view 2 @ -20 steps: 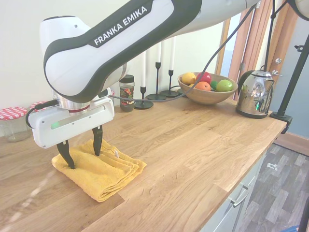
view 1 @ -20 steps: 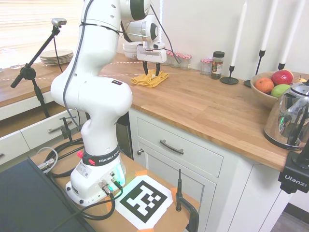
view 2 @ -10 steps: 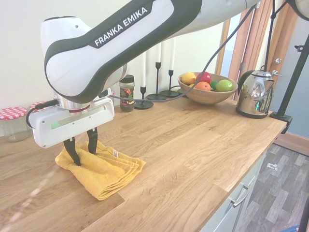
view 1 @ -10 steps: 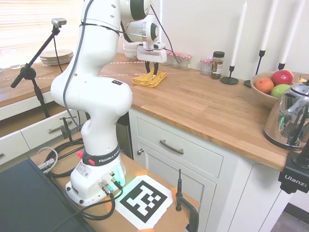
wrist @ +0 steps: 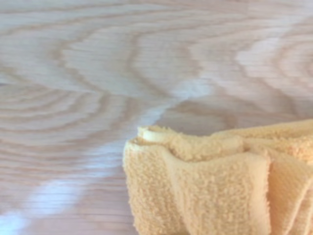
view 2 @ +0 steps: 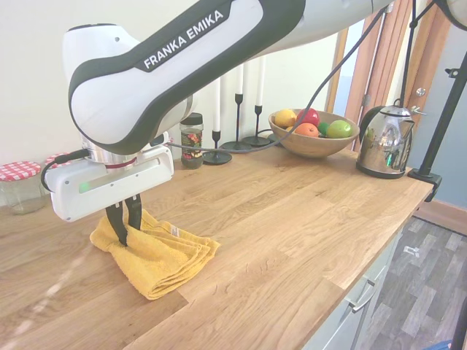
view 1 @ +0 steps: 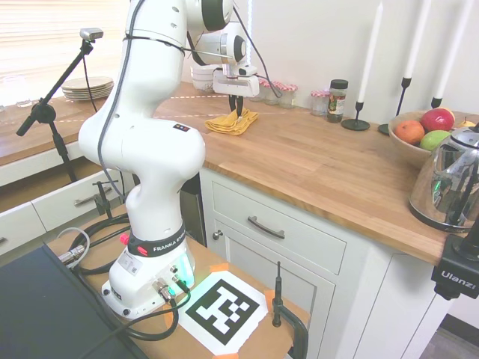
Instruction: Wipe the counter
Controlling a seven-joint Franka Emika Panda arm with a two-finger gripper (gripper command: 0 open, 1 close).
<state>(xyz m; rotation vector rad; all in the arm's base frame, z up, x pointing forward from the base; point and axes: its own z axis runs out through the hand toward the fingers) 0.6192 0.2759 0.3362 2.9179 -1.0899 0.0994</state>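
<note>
The gripper (view 2: 125,222) is clenched on a yellow cloth (view 2: 162,255), pinching a raised fold at the cloth's end nearer the jars (view 2: 18,182). The rest of the cloth lies folded on the counter (view 2: 292,219), the long wooden top over white drawers (view 1: 277,228). Far from the cloth along the counter stand a spice jar (view 2: 192,140), candlesticks (view 2: 238,120), a fruit bowl (view 2: 310,133) and a kettle (view 2: 384,141).

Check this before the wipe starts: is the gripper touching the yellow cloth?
Touching. In the second exterior view the gripper has its fingers shut on a bunched fold of the yellow cloth, which lies on the counter.
</note>
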